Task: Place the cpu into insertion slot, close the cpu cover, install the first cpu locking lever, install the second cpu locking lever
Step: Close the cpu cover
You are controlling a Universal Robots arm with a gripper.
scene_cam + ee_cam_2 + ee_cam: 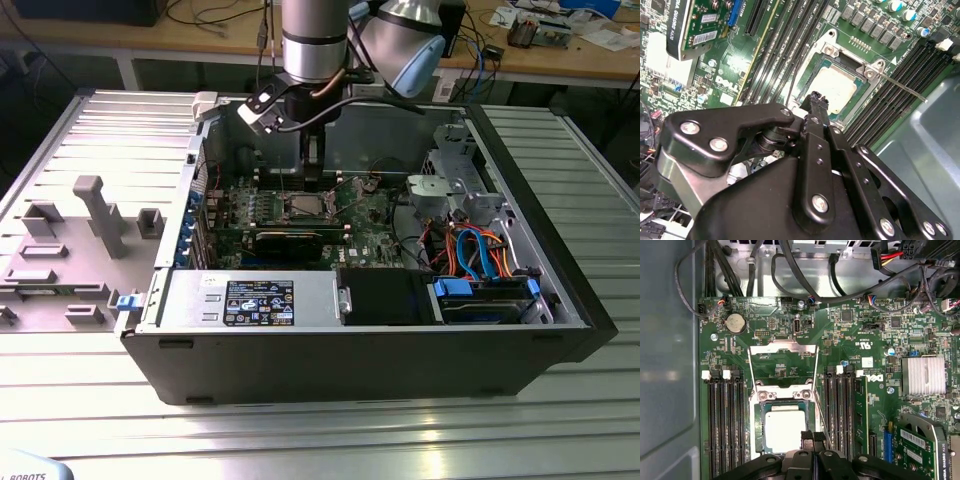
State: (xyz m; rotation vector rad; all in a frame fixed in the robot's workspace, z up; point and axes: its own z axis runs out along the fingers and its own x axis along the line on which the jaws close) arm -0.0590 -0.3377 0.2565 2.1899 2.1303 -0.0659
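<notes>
The cpu (pixel 785 429), a silver-grey square chip, lies in the insertion slot (pixel 759 425) on the green motherboard; in the second wrist view the cpu (pixel 839 89) also sits inside the slot's metal rim. The cpu cover (pixel 783 349), a thin silver frame, stands flipped open at the slot's far side, off the chip. A thin locking lever (pixel 819 390) runs along one side of the slot, and another lever rod (pixel 905 91) sticks out past it. My black gripper (pixel 811 436) is shut with nothing between its fingertips, right over the chip's near edge. In the exterior view my gripper (pixel 312 182) hangs just above the slot (pixel 305 208).
The open computer case (pixel 560 250) walls in the board. Black memory slots (pixel 725 425) flank the socket on both sides. A graphics card (pixel 290 240), a finned heatsink (pixel 923 376), loose cables (pixel 805 285) and a drive cage (pixel 455 185) lie nearby. A grey fixture tray (pixel 70 250) stands outside the case.
</notes>
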